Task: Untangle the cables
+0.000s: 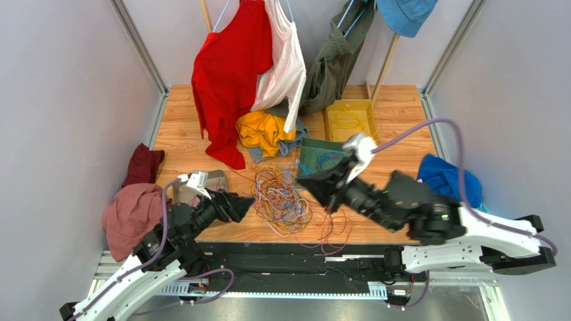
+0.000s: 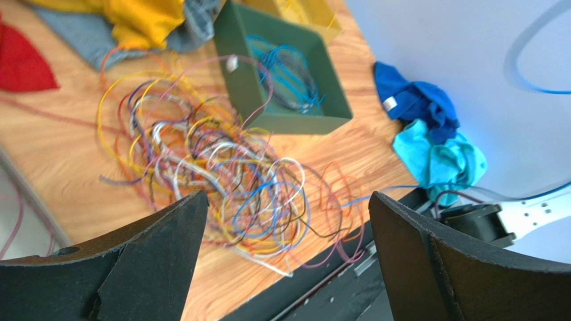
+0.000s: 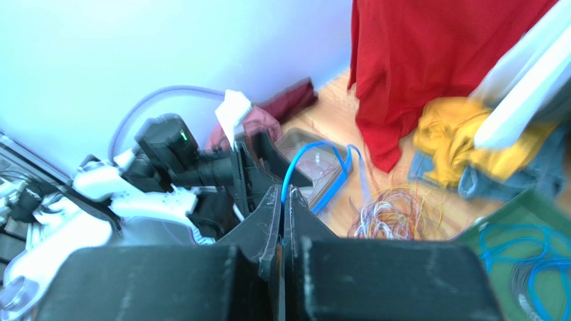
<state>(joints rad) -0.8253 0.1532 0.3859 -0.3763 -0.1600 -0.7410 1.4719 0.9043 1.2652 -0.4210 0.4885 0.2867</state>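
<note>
– Cables (image 1: 281, 199): where do they lie, and how many?

– One loose tangle on the wooden table (image 1: 395, 107), near its front edge, between the two arms. Orange, yellow, white, blue and purple strands cross too thickly to count. A few reddish loops trail past the table's edge onto the black rail (image 1: 268, 257).

– And the grippers?

– Two. The left gripper (image 1: 249, 204) stands wide, holding nothing, just beside the tangle's left side; its wrist camera looks out between the two spread fingers onto the heap. The right gripper (image 3: 282, 200) is pressed together on a blue cable (image 3: 315, 167), which rises from the fingers in a loop. From above, that strand is too thin to make out.

– What else is cut off or unclear?

– The right wrist view is blurred. Two trays sit behind the tangle: a green tray (image 1: 315, 142) with blue wire in it, partly hidden from above by the right arm, and a yellow tray (image 1: 352, 102) with yellow wire. The strands in either cannot be counted. One clear container (image 1: 216, 179) sits by the left arm, its contents unclear. Four items hang at the back, their tops cut by the frame: a red shirt (image 1: 224, 73), a white top (image 1: 285, 67), an olive garment (image 1: 332, 60) and a blue hat (image 1: 405, 13). A yellow garment (image 1: 261, 130) lies on a grey one (image 1: 265, 156). At the left edge are a maroon cloth (image 1: 142, 164) and a pink cloth (image 1: 131, 214); at the right, a blue cloth (image 1: 446, 177).
</note>
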